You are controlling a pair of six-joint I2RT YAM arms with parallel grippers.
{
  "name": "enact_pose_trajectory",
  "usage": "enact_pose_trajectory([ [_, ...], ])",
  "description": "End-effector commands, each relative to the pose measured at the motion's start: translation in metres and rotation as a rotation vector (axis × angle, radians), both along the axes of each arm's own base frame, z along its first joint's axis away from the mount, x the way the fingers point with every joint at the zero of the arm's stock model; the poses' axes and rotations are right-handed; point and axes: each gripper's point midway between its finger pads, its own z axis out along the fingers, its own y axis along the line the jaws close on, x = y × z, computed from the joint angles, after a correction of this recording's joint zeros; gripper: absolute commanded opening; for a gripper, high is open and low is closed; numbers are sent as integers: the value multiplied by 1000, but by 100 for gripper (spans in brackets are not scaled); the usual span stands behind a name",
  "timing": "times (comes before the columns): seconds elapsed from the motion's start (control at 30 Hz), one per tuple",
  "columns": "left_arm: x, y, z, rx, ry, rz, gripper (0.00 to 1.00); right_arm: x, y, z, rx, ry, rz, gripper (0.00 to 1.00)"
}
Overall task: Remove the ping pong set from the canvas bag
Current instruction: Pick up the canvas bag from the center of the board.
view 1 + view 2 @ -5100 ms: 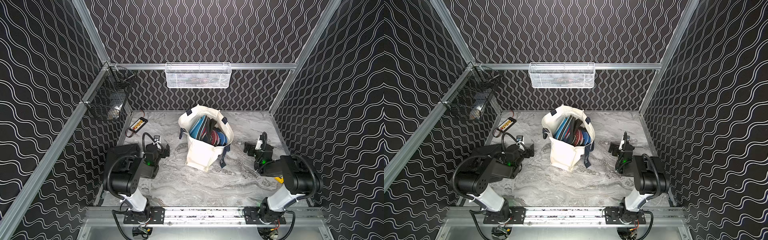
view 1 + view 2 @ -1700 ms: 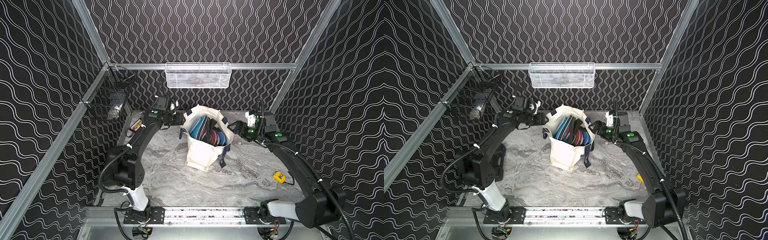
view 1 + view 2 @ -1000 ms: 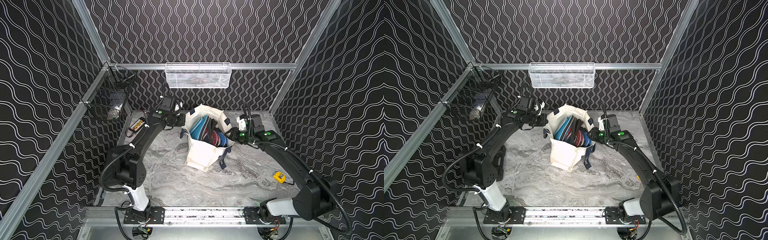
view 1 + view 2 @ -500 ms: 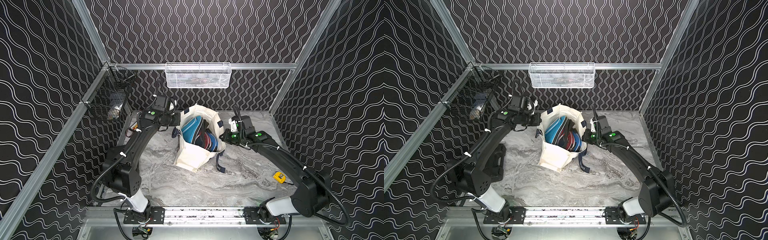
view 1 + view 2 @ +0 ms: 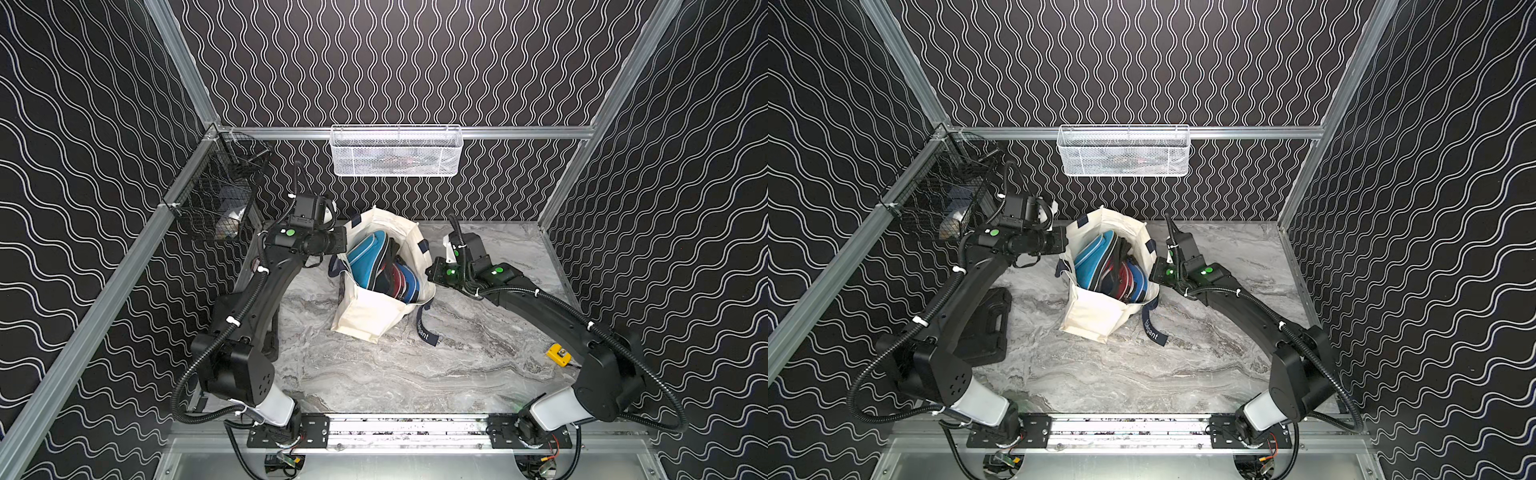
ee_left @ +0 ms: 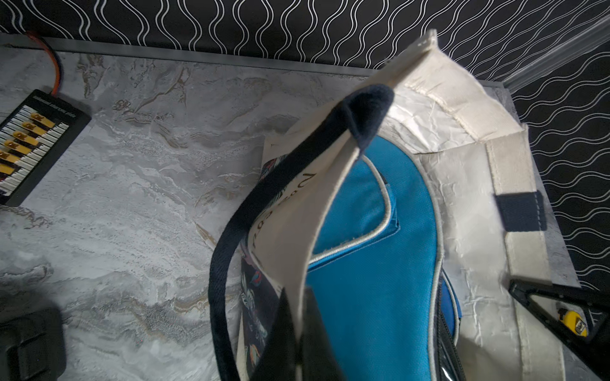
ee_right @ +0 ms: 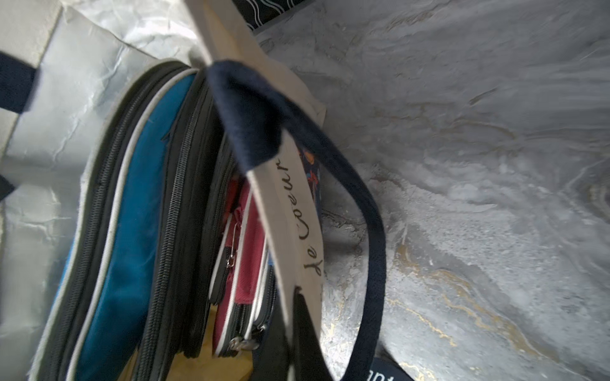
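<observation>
While left gripper [image 6: 298,315] & right gripper [image 7: 293,316] (2 total) each clamp a rim of 1 canvas bag [image 5: 365,311], ping pong set [image 5: 374,266] sits inside w/ approx 4 covers visible; 1 black case [image 5: 988,320] shows in a top view, not right wrist's.

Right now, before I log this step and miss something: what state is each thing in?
canvas bag: standing, mouth open, rim pinched on both sides.
ping pong set: inside the bag, on edge.
left gripper: shut on the bag's rim.
right gripper: shut on the opposite rim.
navy strap: hanging loose onto the table.
black case: closed, flat on the table.
</observation>
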Motion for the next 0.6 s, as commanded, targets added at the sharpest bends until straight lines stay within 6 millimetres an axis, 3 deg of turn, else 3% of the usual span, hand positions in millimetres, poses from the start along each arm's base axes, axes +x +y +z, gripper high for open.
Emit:
enact_pose_trajectory([
  [0.0,8,-11,25,-79,-109,-28,0,12,-18,34,-35,-141,-80,0],
  [0.07,7,-14,24,-92,-111,-36,0,9,-28,48,-45,-183,-108,2],
  [0.2,3,-19,24,-129,-125,-54,0,2,-44,83,-24,-280,-159,33],
  [0.37,0,-23,31,-153,-164,-62,0,-9,-48,117,18,-341,-155,53],
  [0.47,-2,-26,34,-169,-185,-68,0,-13,-39,125,57,-335,-115,58],
  [0.57,-4,-30,38,-179,-199,-75,0,-18,-17,119,131,-277,-56,61],
])
